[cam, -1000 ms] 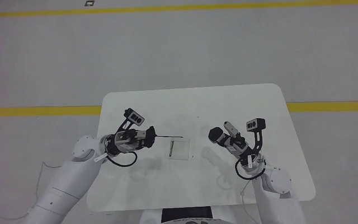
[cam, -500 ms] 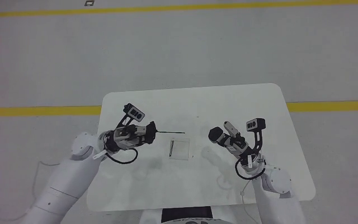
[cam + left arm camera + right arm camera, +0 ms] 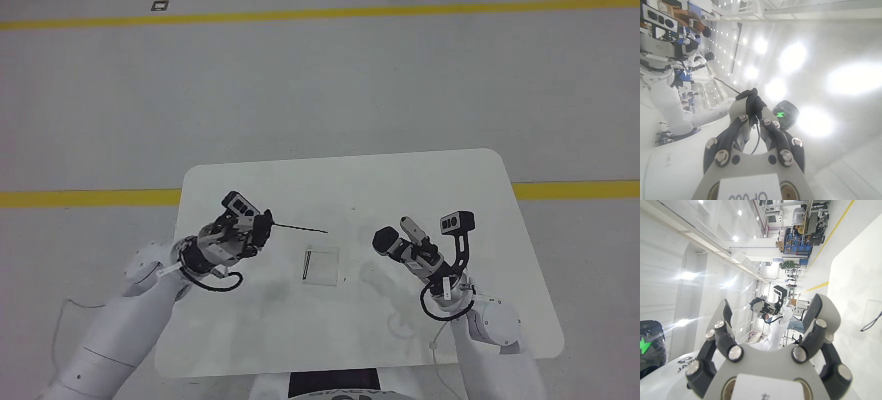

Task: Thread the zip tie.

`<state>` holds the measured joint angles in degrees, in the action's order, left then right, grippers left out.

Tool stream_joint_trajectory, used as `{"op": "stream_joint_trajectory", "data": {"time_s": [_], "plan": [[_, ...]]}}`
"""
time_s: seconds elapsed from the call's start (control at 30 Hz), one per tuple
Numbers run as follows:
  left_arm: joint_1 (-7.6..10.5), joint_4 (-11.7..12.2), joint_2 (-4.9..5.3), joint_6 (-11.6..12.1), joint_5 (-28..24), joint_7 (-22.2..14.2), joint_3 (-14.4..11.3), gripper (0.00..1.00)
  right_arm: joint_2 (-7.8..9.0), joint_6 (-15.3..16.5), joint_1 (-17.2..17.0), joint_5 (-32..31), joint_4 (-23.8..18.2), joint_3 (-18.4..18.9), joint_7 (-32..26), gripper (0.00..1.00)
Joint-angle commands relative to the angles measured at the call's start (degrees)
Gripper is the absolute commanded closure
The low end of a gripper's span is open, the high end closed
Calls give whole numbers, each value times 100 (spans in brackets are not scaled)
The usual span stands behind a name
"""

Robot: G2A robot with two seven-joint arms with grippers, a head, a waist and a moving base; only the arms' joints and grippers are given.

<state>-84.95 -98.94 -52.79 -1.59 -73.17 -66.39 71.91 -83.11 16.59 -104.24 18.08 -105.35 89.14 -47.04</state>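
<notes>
- One step looks done: the left gripper (image 3: 258, 231) holds the zip tie (image 3: 300, 228) up off the table (image 3: 440, 190), its fingers (image 3: 753, 108) pinched tight on one end.
- From that pinch the tie sticks out straight over the middle of the table. Its free tip points across toward the right gripper (image 3: 386, 240) but stops well short of it.
- No loop shows. In the top view the strap runs as one straight line, so I judge the threading itself not yet begun.
- The right gripper hangs above the right half of the table, its fingers (image 3: 727, 313) spread wide with nothing between them. It has no hold on the tie.
- In the left wrist view a thin black strand (image 3: 757, 136) curves back from the pinch toward the palm. I cannot tell whether it is the tie's other end or a cable. I also cannot tell whether the head or the tail is pinched.
- Between the two grippers a clear sheet (image 3: 326, 268) lies flat on the table with a black strip (image 3: 306, 264) on it, perhaps a spare tie. Neither gripper touches it.
- Left to do, as I judge it: bring the right gripper to the free end, bend the strap round, and feed the tail through the head's slot. Most of the task lies ahead.
</notes>
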Motion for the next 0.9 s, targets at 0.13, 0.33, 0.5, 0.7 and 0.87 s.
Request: {"op": "stream_joint_trajectory", "data": {"time_s": [0.13,0.33,0.5,0.7,0.87], "plan": [[-74,-55,-24,-98,-151,115,66,100,0,0,0,0,0,0,0,0],[-66,-70,-23,-75,-89,77,77,100,0,0,0,0,0,0,0,0],[-78,-79,-59,-179,-331,484,42,100,0,0,0,0,0,0,0,0],[-111,-59,-108,-397,-844,587,65,100,0,0,0,0,0,0,0,0],[-115,-65,-114,-412,-862,572,62,100,0,0,0,0,0,0,0,0]]}}
